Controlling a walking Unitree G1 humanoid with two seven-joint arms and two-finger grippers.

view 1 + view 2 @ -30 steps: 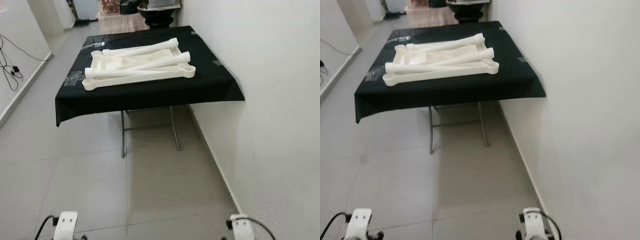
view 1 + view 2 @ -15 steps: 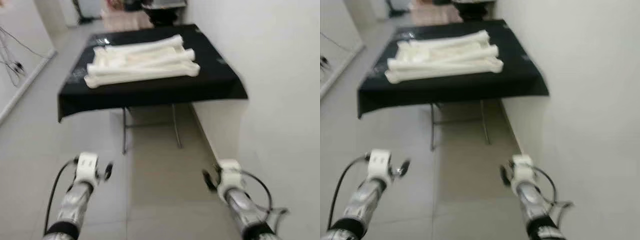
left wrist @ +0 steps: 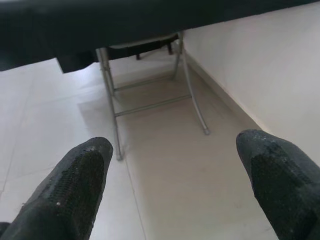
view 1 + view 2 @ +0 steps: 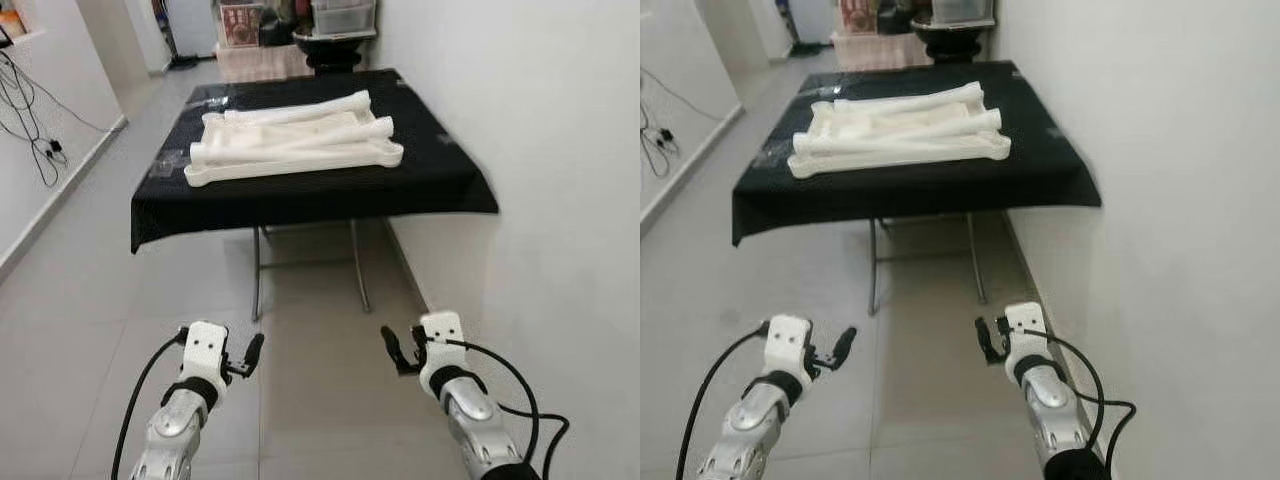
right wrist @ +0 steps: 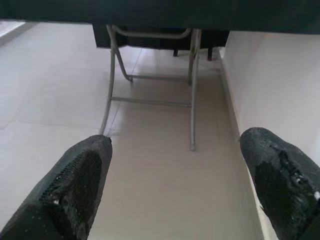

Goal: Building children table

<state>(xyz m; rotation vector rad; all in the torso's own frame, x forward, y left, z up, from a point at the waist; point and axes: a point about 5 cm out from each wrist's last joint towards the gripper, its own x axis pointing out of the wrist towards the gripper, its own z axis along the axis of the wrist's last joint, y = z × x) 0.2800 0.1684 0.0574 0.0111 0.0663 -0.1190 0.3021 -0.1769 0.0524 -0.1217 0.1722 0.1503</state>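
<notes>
An upturned white children's tabletop point(image 4: 300, 160) lies on a table draped in black cloth point(image 4: 300, 200), with loose white legs point(image 4: 300, 105) laid across it. Both arms are raised low in front of me, over the tiled floor and well short of that table. My left gripper point(image 4: 218, 343) is open with nothing in it; the left wrist view shows its fingers point(image 3: 80, 180) spread wide over bare floor. My right gripper point(image 4: 425, 338) is open too, its fingers point(image 5: 75, 185) far apart, facing the folding metal legs point(image 5: 192, 90) under the cloth.
A white wall point(image 4: 560, 150) runs close along my right, and the table's right edge meets it. Cables point(image 4: 40, 130) hang on the left wall. Boxes and dark furniture point(image 4: 330, 30) stand behind the table. Open tiled floor point(image 4: 80, 300) lies to the left.
Both arms have come up from the bottom edge of the eye views and now reach forward. The view shifted and sharpened as the camera moved; the white parts lie as before.
</notes>
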